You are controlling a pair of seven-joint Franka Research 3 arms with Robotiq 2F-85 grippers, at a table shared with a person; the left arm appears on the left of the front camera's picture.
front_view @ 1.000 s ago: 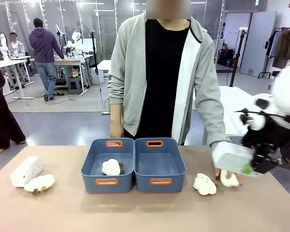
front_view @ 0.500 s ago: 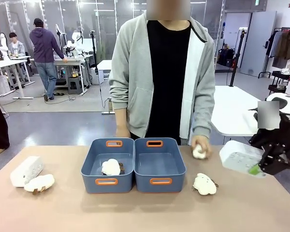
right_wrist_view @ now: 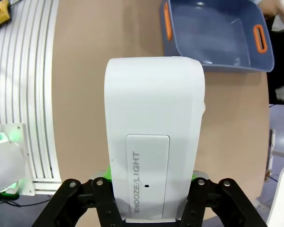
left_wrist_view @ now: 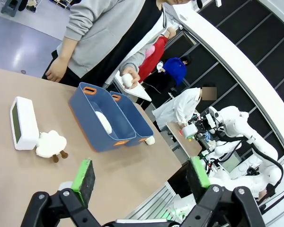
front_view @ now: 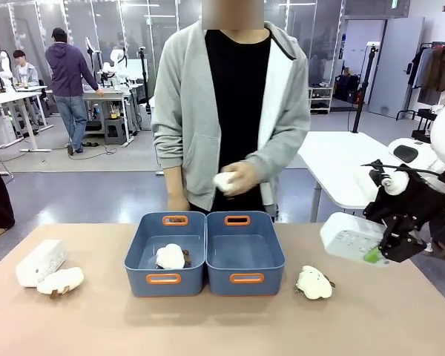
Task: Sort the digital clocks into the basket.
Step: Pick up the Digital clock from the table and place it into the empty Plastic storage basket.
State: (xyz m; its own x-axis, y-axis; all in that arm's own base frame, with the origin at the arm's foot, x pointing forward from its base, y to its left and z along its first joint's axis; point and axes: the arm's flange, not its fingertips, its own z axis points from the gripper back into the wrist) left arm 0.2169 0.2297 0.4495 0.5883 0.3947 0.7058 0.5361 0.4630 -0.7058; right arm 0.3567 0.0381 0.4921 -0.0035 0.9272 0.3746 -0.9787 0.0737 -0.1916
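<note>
Since the right tool (front_view: 376, 254) is clenched on one digital clock (front_view: 350, 237) and holds it in the air at the right of the front frame, the coming move turns, by my reading, on where the basket (front_view: 271, 277) lies from it; that empty slate-blue tub sits lower and toward frame centre, so the carry runs leftward and down; in the right wrist view the clock's long axis points away from the tool, toward the tub in the upper right of the frame.

The second clock (front_view: 41, 261) lies on the bench (front_view: 222, 326) at far left, well apart from the tubs, long axis slanting up to the right; the left arm is the nearer one to it, and the left tool (left_wrist_view: 141, 173) is released, jaws wide, holding nothing.

Counted: two clocks; two joined tubs; four plush toys, one in the other tub (front_view: 137, 276), one (front_view: 59, 280) touching the second clock, one (front_view: 314, 282) on the bench below the held clock, one (front_view: 224, 182) in the person's hand (front_view: 241, 178).
</note>
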